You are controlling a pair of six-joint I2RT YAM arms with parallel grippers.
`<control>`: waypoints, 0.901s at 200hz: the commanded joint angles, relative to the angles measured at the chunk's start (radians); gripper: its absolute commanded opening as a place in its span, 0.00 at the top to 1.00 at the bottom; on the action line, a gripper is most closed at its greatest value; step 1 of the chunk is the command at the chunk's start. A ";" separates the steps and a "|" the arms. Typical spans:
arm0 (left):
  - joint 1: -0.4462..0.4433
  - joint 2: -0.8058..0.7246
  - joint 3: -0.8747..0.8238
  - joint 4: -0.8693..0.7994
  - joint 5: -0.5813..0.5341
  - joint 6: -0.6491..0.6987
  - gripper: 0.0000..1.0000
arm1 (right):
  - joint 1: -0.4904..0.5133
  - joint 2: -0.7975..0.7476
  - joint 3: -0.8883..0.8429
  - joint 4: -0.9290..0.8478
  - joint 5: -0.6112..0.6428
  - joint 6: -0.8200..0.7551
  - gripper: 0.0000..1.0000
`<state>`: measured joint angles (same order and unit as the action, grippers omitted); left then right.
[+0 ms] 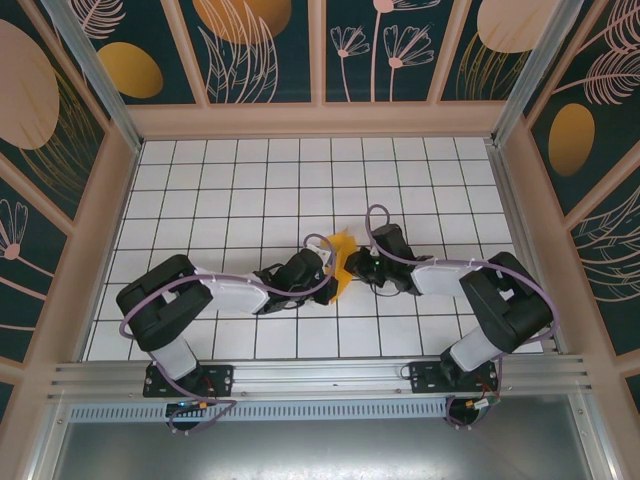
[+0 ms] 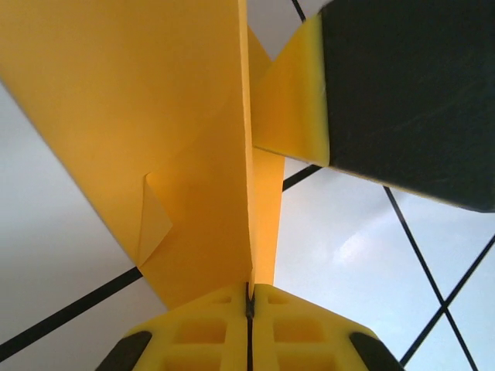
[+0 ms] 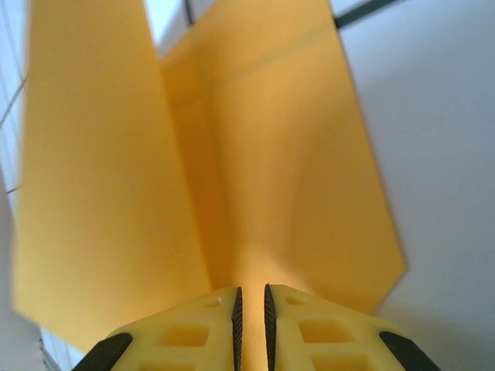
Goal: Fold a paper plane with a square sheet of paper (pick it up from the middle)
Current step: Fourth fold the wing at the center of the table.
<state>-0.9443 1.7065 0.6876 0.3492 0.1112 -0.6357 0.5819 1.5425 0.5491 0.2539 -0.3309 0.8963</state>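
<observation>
The square sheet of paper (image 1: pixel 341 262) is orange-yellow and folded into a pointed paper plane shape, with two wings spreading from a centre crease. It is held up between both grippers at the middle of the tiled floor. My left gripper (image 1: pixel 325 266) comes in from the left. In the left wrist view its jaws (image 2: pixel 249 287) are pressed together on the paper's (image 2: pixel 178 154) lower fold. My right gripper (image 1: pixel 353 265) comes in from the right. In the right wrist view its jaws (image 3: pixel 250 290) stand a narrow gap apart, and the crease of the paper (image 3: pixel 271 170) fills that gap.
The white tiled floor (image 1: pixel 250 190) stretches behind and beside the grippers. Wooden side walls (image 1: pixel 100 230) and a metal rail (image 1: pixel 320 378) at the near edge enclose it. A finger of the right gripper (image 2: pixel 402 100) sits close against the paper in the left wrist view.
</observation>
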 commanded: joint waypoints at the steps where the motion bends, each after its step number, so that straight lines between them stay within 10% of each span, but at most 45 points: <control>1: 0.019 0.035 -0.020 0.033 0.086 0.037 0.92 | -0.010 0.002 -0.006 -0.009 -0.002 -0.022 0.83; 180: 0.117 0.031 -0.048 0.089 0.296 0.061 0.91 | 0.008 -0.009 -0.014 0.019 -0.034 -0.026 0.87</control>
<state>-0.8444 1.7329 0.6521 0.3939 0.3599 -0.5758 0.5785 1.5826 0.5472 0.2588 -0.3569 0.8890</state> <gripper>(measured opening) 0.094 0.137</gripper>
